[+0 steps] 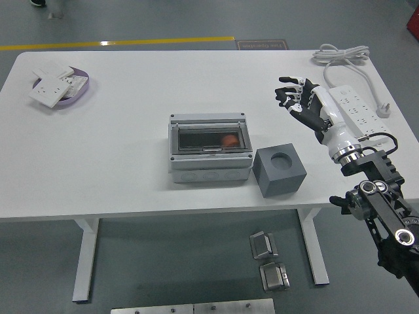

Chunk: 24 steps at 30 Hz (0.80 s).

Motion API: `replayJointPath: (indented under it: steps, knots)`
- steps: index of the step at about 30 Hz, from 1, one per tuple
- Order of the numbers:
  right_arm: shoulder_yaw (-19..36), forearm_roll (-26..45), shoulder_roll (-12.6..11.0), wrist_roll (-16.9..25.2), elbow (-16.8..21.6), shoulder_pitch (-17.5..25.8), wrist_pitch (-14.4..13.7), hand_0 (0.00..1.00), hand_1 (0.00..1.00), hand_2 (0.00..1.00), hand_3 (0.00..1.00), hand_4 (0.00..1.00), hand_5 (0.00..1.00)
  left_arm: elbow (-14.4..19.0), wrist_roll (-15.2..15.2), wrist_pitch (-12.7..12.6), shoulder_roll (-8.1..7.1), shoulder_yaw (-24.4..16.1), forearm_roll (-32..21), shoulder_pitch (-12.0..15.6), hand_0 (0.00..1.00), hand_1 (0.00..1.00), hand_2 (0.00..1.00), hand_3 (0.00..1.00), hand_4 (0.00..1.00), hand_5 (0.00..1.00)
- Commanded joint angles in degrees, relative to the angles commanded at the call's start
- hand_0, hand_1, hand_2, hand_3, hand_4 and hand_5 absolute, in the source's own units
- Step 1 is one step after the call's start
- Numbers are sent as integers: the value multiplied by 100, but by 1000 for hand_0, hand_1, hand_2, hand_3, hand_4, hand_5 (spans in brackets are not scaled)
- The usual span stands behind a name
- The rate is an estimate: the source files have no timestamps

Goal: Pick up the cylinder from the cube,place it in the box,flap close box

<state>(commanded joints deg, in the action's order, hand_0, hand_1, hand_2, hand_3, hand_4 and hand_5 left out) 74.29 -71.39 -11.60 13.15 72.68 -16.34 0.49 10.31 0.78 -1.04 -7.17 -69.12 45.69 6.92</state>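
The grey box [209, 149] sat near the middle of the white worktop [131, 170], its clear flap lying flat over the top. Through that flap I could make out the small orange cylinder [229, 139] resting inside, toward the right end of the box. Just beside the box on its right, at the near corner, stood the dark grey cube [280, 171], the round socket in its top face bare.

The robot's right hand [302, 102] hung above the right side of the worktop, well apart from both box and cube, with its black-tipped fingers [288, 93] spread and loosely curved, pinching nothing. Its white forearm ran back toward the near right corner into the black arm.

Beyond the hand, along the right edge, lay a white power strip [357, 103] with its cable coiled at the far corner. At the far left corner sat a shallow purple tray [77, 95] holding several white wall sockets [47, 91]. Down on the floor under the near edge lay two small metal pieces [268, 260].
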Motion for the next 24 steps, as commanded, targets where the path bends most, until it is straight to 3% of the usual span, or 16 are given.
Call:
replayJointPath:
  steps: [8, 14, 15, 24]
  knots:
    - [81, -50, -22, -73, 18, -10, 106, 614, 625, 616, 682, 857, 397, 0, 13, -12, -18, 22, -49, -2, 612, 640, 630, 658, 694, 219]
    - [90, -99, -14, -123, 18, -13, 166, 615, 623, 610, 683, 855, 361, 0, 24, -15, 1, 25, -68, -12, 612, 640, 630, 658, 694, 219]
    - [92, -107, -13, -131, 18, -15, 174, 625, 630, 597, 687, 837, 304, 0, 21, -13, 3, 19, -64, -18, 612, 639, 630, 658, 694, 220]
    - [119, -86, -29, -140, 3, -44, 233, 628, 638, 602, 696, 838, 283, 0, 14, -10, 2, -10, -47, -37, 612, 639, 630, 658, 694, 220]
